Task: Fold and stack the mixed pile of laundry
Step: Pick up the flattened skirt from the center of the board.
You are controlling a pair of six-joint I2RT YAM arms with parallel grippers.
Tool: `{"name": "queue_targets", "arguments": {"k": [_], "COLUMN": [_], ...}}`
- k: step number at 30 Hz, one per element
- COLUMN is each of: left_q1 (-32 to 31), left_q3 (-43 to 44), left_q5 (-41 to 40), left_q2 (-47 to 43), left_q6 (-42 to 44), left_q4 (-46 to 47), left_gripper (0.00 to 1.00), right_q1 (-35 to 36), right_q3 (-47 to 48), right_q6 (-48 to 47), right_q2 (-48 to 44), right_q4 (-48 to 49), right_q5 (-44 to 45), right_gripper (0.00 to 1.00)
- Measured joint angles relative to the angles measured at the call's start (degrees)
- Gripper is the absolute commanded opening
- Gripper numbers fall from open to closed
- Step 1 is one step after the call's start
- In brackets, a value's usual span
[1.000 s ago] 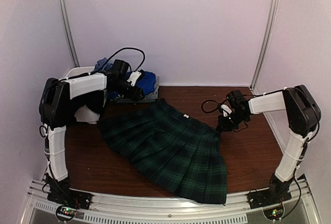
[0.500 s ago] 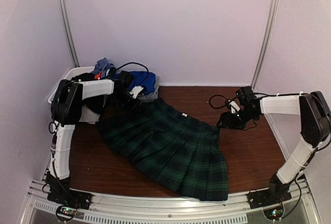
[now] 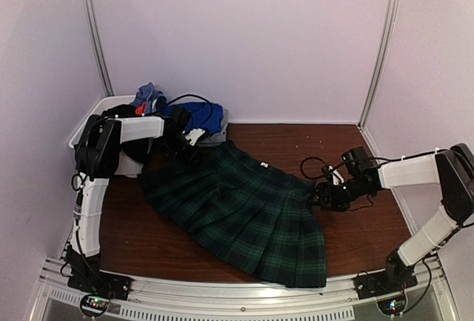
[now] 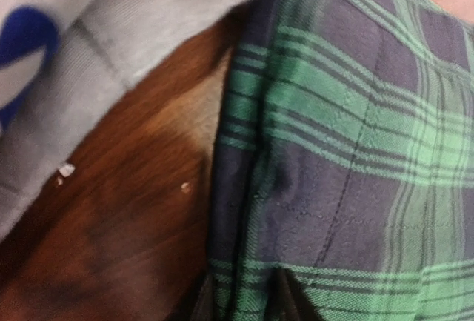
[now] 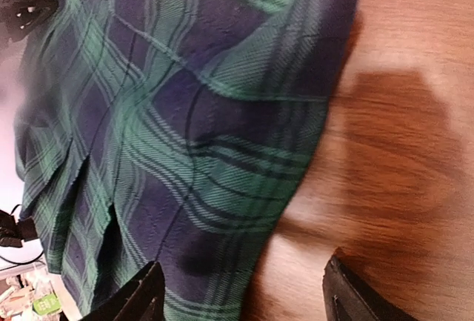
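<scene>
The skirt (image 3: pixel 241 206) in the centre has a dark green and navy tartan pattern. The table (image 3: pixel 363 224) is brown wood grain. At upper left, the T-shirt (image 3: pixel 200 113) is royal blue and the basket (image 3: pixel 111 101) is white.

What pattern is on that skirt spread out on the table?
The skirt is dark green and navy tartan, clearest in the right wrist view.
</scene>
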Motion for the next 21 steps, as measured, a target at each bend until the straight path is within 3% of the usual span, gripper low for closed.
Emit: {"name": "queue_targets", "arguments": {"k": [2, 7, 12, 14, 21], "left_q1": [0.0, -0.04, -0.87, -1.99, -13.0], "left_q3": [-0.02, 0.0, 2.16, 4.63, 16.98], "left_q5": [0.85, 1.92, 0.72, -0.57, -6.4], "left_q2": [0.0, -0.26, -1.86, -2.69, -4.52], "left_q6": [-0.22, -1.05, -3.08, -4.17, -10.38], "left_q4": [-0.33, -1.01, -4.35, -6.49, -15.45], "left_gripper": [0.0, 0.0, 0.0, 0.0, 0.0], "right_q1": [0.39, 1.53, 2.12, 2.14, 2.23], "right_q3": [-0.96, -3.76, -5.95, -6.51, -7.91], "right_q6": [0.68, 3.45, 6.27, 7.28, 10.14], "right_q2": [0.02, 0.31, 0.35, 0.33, 0.02], "right_q4": [1.84, 5.6, 7.93, 8.92, 13.11], "right_q5": [-1.11, -4.11, -5.27, -5.53, -6.25], "right_gripper": [0.56, 0.28, 0.07, 0.01, 0.0]}}
